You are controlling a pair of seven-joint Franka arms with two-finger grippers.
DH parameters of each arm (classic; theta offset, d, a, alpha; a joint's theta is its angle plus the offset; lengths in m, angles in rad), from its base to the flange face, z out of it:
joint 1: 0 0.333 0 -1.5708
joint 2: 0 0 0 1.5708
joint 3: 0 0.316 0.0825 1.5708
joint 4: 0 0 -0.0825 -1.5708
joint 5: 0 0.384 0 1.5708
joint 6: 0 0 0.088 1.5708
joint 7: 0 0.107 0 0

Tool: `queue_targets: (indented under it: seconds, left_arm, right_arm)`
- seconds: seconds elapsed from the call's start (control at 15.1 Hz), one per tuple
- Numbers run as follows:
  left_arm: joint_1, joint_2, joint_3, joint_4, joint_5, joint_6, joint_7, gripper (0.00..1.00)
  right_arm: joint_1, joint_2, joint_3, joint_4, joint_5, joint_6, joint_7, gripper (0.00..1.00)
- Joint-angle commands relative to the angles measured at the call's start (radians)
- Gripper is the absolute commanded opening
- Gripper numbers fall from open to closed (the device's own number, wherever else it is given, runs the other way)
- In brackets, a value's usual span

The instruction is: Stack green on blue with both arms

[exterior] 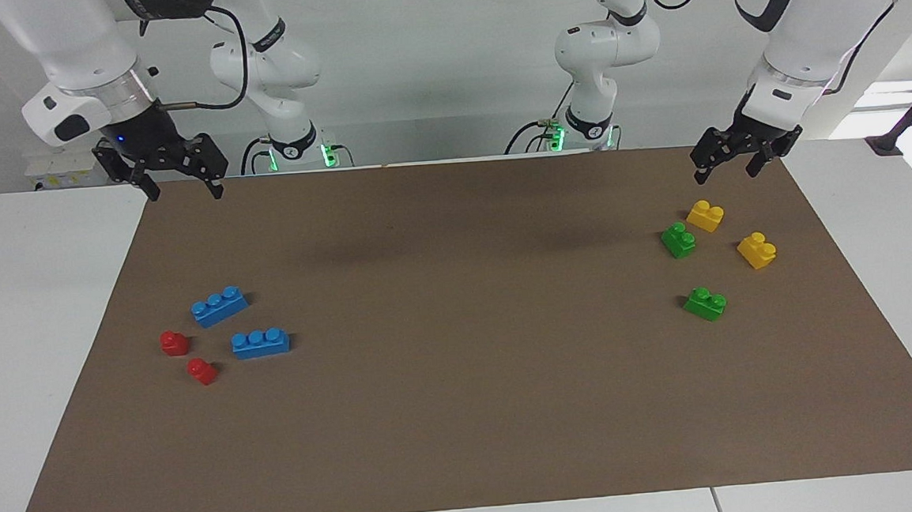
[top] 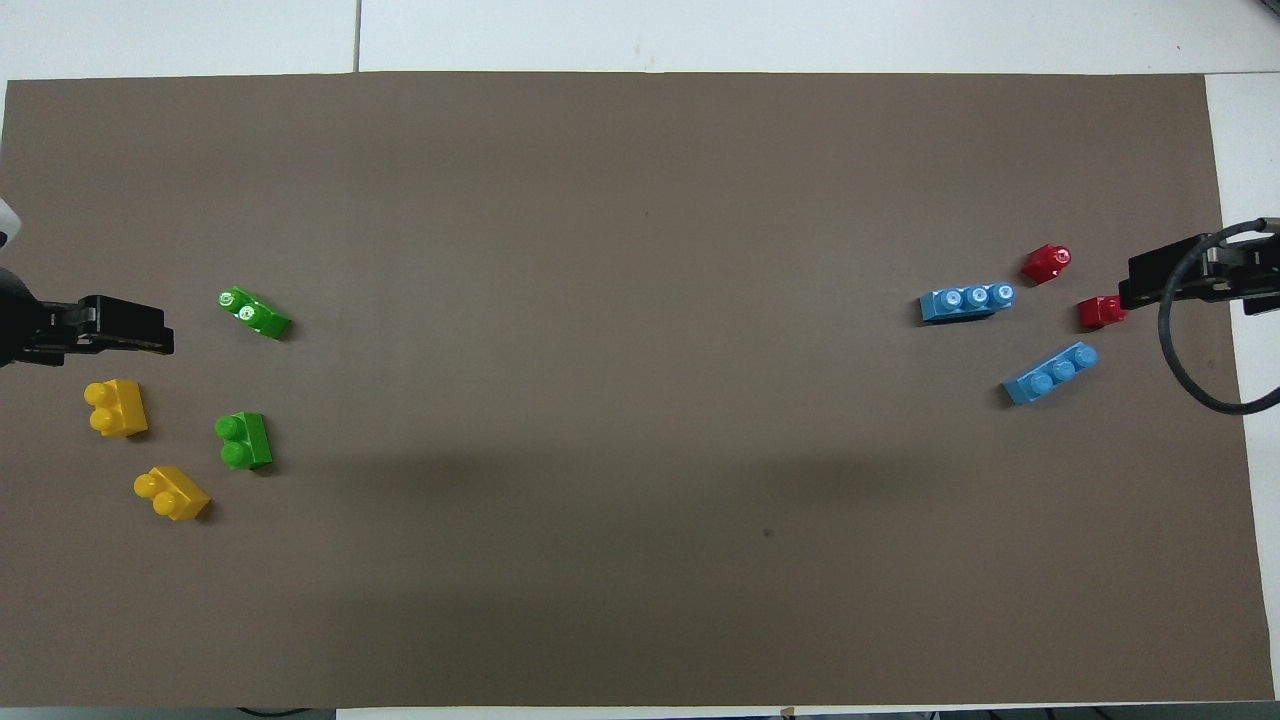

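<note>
Both pincers hang wide and empty, left pincer (exterior: 729, 165) over the green bricks (exterior: 678, 240), right pincer (exterior: 176, 180) out past the blue bricks (exterior: 219, 306), where crowding yellow or red neighbours could get nudged or grabbed instead.

Left pincer (exterior: 738, 163), right pincer (exterior: 176, 180) raised, open

Brown paper mat (exterior: 466, 414) covers the white table (exterior: 34, 353). Frame left: two blue three-stud plastic bricks (exterior: 219, 306), two red single-stud bricks (exterior: 175, 342) below them. Frame right: two green two-stud bricks (exterior: 678, 239), two yellow two-stud bricks (exterior: 705, 215) clustered.
</note>
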Motion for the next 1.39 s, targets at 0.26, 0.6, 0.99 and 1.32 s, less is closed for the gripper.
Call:
queue_targets:
  seconds: [0.26,0.6,0.99,1.32]
  left_arm:
    - [0.007,-0.03,0.002,-0.029,-0.013,-0.01,0.008,1.0]
    - [0.012,-0.051,0.008,-0.079,-0.013,0.014,-0.128,1.0]
    - [0.021,-0.089,0.008,-0.234,-0.008,0.183,-0.427,1.0]
    - [0.056,-0.027,0.006,-0.313,-0.008,0.313,-0.5,1.0]
  right_arm:
    - [-0.019,-0.023,0.002,-0.029,-0.003,0.026,-0.004,1.0]
    - [-0.03,-0.024,0.004,-0.027,-0.001,0.05,0.054,0.96]
    - [-0.037,-0.018,0.005,-0.043,0.019,0.092,0.616,0.94]
    - [-0.145,0.054,0.004,-0.033,0.271,0.095,0.945,0.9]
